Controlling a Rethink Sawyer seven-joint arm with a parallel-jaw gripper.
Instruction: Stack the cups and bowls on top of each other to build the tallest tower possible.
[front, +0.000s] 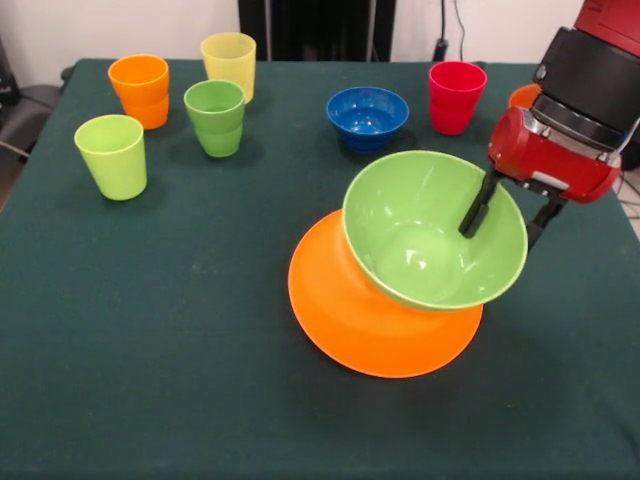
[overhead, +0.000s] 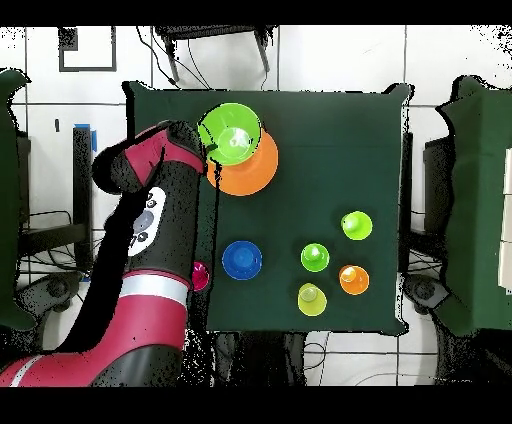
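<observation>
My gripper (front: 500, 236) is open around the right rim of the large light green bowl (front: 420, 235), with one finger inside and one outside. The bowl is tilted and sits over the very large orange plate (front: 340, 310), near the table's middle. In the overhead view, the gripper (overhead: 210, 150) is at the green bowl (overhead: 238, 130) over the orange plate (overhead: 258, 178). At the far side are the small blue bowl (front: 367, 118) and the red-pink cup (front: 456, 96). The orange (front: 140, 90), pale yellow (front: 229, 62), green (front: 215, 117) and lime green (front: 111, 155) cups stand at the far left. The purple bowl is out of view.
A small red-orange bowl (front: 522, 96) shows partly behind my arm at the far right. The dark green cloth (front: 150, 350) covers the table. Chairs stand at the table's sides in the overhead view (overhead: 470, 140).
</observation>
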